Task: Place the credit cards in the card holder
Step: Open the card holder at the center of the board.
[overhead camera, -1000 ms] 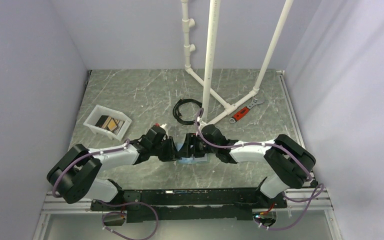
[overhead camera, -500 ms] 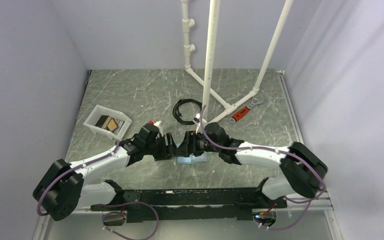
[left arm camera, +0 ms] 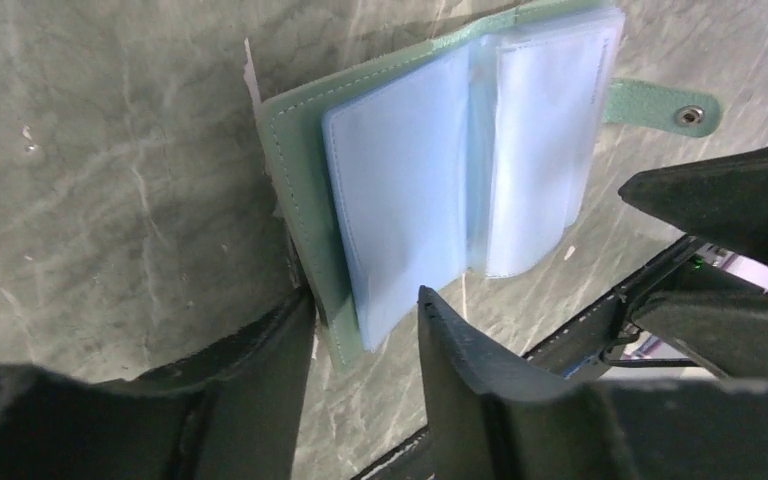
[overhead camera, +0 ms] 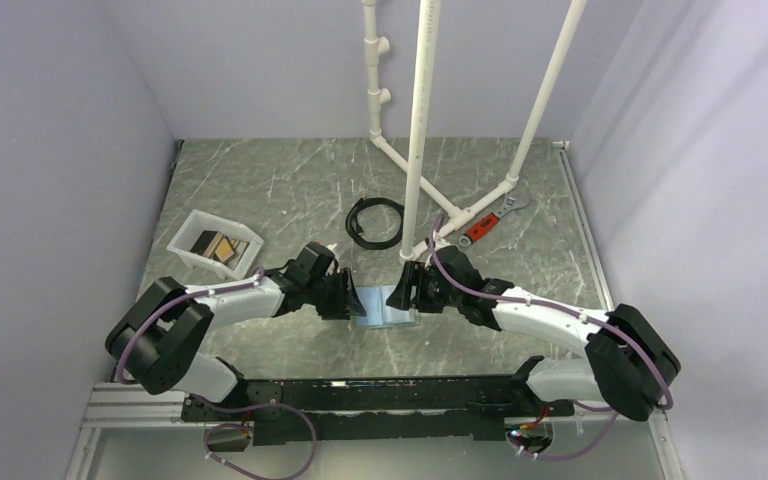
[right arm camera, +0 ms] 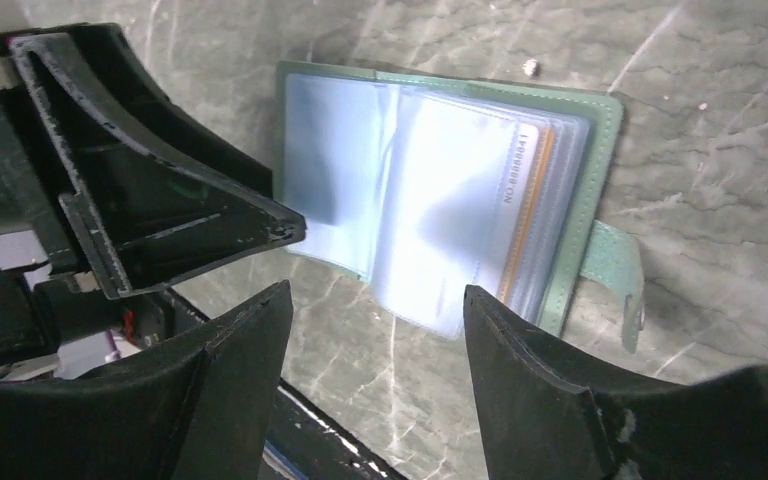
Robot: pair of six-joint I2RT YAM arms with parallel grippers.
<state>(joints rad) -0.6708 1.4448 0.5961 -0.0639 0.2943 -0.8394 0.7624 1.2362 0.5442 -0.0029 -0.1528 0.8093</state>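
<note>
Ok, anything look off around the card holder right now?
Nothing spilled or damaged. The card holder lies open between the left claw and right claw, clear sleeves fanned unevenly, snap strap loose. One card already sits in a sleeve.

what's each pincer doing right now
Left pincer: open, astride an edge of the card holder.
Right pincer: open, holding nothing.

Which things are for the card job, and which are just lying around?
For the job:
- card holder, lying open on the table
- credit cards, waiting in the white tray

Just lying about:
- black cable coil
- red-handled wrench
- white pipe frame
</note>
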